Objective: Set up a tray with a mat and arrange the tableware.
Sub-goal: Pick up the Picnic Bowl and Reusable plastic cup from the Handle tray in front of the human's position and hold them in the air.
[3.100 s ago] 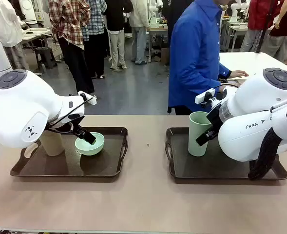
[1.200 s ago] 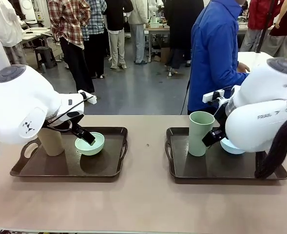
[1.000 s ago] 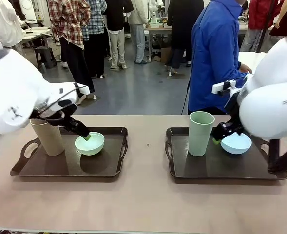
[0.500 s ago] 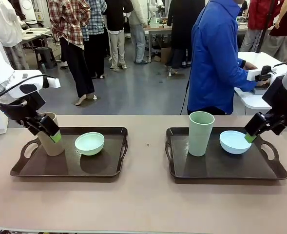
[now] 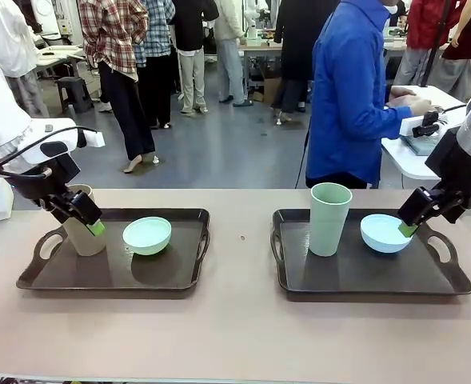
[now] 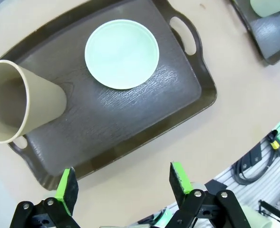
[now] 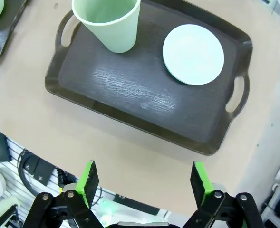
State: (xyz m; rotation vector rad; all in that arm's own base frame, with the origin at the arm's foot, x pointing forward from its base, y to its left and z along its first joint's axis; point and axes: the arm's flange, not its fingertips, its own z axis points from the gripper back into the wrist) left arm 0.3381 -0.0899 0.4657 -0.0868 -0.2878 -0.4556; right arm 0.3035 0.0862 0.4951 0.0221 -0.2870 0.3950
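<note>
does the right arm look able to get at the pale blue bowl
Probably yes: the right hand is open and empty, near the pale blue bowl. The bowl lies uncovered on the tray, and the sage green cup stands on its other side.

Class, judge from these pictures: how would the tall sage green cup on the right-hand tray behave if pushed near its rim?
The sage green cup stands tall on a base narrower than its rim, so a high push would probably tip it. Its matte surface looks unlikely to slip in a grip.
</note>
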